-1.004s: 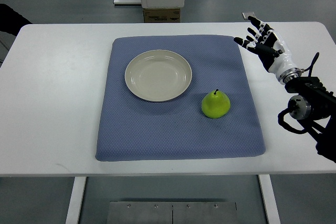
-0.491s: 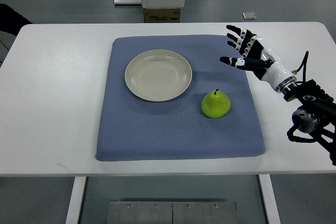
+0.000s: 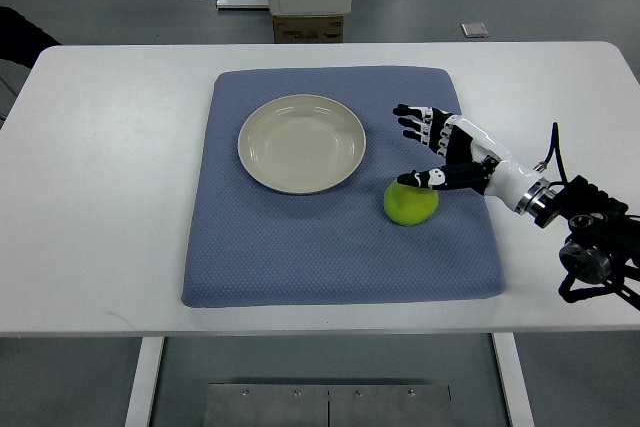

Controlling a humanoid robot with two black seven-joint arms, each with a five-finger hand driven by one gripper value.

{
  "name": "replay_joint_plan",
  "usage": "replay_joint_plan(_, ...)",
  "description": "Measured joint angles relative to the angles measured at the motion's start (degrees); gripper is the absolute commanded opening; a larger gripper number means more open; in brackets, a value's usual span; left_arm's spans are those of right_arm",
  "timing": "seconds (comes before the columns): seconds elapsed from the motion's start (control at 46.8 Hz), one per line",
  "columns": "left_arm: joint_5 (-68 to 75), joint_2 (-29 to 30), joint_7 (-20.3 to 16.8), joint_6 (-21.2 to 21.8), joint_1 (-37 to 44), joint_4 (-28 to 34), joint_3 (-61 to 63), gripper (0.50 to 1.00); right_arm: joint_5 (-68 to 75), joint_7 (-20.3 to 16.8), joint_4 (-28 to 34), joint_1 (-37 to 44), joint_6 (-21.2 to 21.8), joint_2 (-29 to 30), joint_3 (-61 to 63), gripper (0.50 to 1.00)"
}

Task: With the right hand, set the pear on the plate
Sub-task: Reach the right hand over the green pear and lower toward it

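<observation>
On the white tabletop [image 3: 120, 197], the right hand [image 3: 440, 152] has come down from the far right corner over the pear [image 3: 408, 205], fingers still spread apart, so grasping comes next.

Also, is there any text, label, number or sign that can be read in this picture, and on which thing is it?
Cardboard box behind the table: dark print on its front, too small and blurred to read.
Plate, pear, mat, right hand: no text visible.
</observation>
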Motion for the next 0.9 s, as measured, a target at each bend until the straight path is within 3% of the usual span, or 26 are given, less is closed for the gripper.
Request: replay_joint_plan(0.897,0.0,0.0,0.0,0.0,0.0,0.0,0.0,1.0,-0.2,0.0,-2.1,-2.3,-1.7,0.6,-0.2,1.0)
